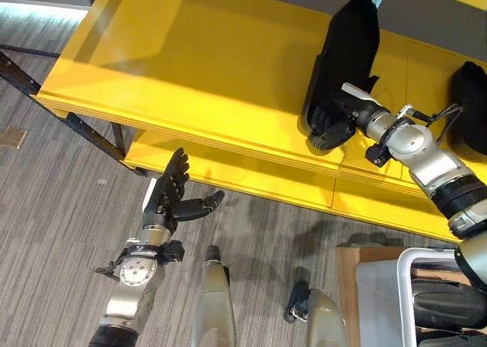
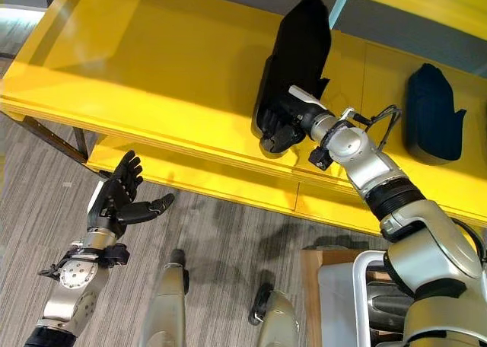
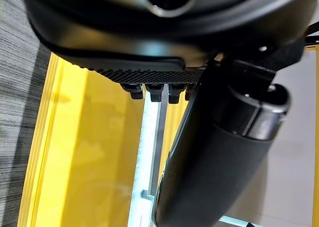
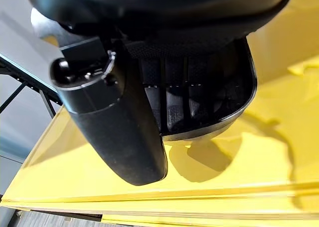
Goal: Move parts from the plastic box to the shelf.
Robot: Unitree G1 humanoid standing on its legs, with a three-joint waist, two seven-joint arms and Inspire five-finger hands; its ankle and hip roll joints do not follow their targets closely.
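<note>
A tall black moulded part (image 2: 300, 46) stands on the yellow shelf (image 1: 190, 65). My right hand (image 2: 280, 130) grips its lower end, fingers (image 4: 174, 102) curled inside the part's rim (image 4: 239, 107) and the thumb (image 4: 114, 122) outside it. A second black part (image 2: 432, 115) lies further right on the same shelf. The plastic box (image 1: 380, 301) sits on the floor at lower right, with dark parts (image 1: 449, 305) inside. My left hand (image 1: 171, 198) hovers open in front of the lower shelf edge, holding nothing.
The shelf's left half is bare yellow board. A lower yellow shelf level (image 1: 251, 176) runs beneath it, carried on a dark metal frame (image 1: 91, 130). Grey striped carpet (image 1: 61, 210) covers the floor. A wooden board (image 1: 350, 278) lies under the box.
</note>
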